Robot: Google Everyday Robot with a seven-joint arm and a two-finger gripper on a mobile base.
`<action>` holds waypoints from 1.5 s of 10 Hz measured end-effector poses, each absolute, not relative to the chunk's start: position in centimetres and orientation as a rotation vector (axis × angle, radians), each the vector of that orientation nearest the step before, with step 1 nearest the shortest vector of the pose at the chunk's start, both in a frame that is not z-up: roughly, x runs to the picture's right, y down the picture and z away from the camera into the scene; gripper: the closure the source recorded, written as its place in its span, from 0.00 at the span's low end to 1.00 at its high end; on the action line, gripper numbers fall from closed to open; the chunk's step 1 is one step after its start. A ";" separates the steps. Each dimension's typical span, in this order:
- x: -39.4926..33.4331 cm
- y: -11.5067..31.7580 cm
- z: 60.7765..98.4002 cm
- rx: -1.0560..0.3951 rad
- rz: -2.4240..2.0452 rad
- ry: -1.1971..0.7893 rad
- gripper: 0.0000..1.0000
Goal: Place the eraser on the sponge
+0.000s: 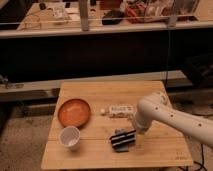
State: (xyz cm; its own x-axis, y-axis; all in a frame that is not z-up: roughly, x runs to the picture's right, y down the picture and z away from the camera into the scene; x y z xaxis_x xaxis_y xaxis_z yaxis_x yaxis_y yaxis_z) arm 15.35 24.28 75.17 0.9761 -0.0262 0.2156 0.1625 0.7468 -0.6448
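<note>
Camera view: one eraser (124, 140) over one sponge (118, 132), tool (133, 133) beside it, grip unclear.

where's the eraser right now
Camera view: the eraser is near the front edge of the table, right of the white cup, with the gripper at it.

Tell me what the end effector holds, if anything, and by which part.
Cannot be told: the end effector is low beside the eraser, above the sponge, but the contact itself is hidden.

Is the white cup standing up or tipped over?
Standing up: the white cup shows its open mouth facing upward. The gripper is by the eraser.
</note>
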 end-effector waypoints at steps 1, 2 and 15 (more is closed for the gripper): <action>15.4 24.2 75.0 -0.716 -0.117 -0.180 0.20; 15.3 24.1 74.9 -0.712 -0.129 -0.174 0.20; 15.3 24.2 74.9 -0.713 -0.126 -0.176 0.20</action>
State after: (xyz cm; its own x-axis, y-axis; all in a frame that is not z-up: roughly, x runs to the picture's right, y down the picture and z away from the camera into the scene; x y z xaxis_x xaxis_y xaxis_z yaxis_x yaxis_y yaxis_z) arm 15.27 24.17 74.94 0.9776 -0.0551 0.2033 0.1750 0.7495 -0.6384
